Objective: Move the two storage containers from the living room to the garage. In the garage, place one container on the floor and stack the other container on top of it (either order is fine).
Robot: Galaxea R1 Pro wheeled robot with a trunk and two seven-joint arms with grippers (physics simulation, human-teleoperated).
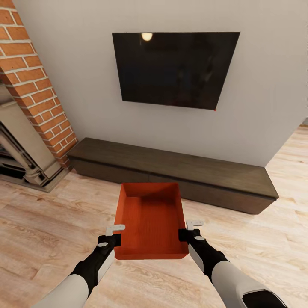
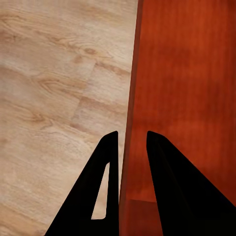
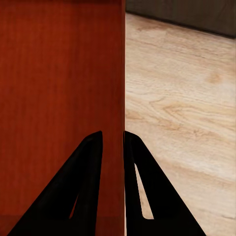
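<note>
One orange-red storage box (image 1: 150,220) is held out in front of the robot, open top up and empty inside, above the light wood-plank floor (image 1: 51,214) of the living room. It hangs between the two arms, its far end pointing toward the long dark low bench (image 1: 171,164) along the wall, short of the bench's front edge.

The left gripper (image 1: 116,233) pinches the box's left wall near the robot's end: the left wrist view shows one dark finger (image 2: 105,187) outside the wall and the other inside, the wall's thin edge between them. The right gripper (image 1: 191,229) pinches the right wall the same way, with one finger (image 3: 83,187) over the red inside face and the other over the planks.

Beyond the bench a dark wall TV (image 1: 175,68) hangs on the pale wall, and a red brick fireplace (image 1: 36,85) stands near the bench's left end.

My judgement is that the task is at an early stage: one box is lifted but is not yet out of the living room. Carrying it to the garage, setting it down there, fetching the other box and stacking it all seem left to do.

No brand, label or writing can be read anywhere.
</note>
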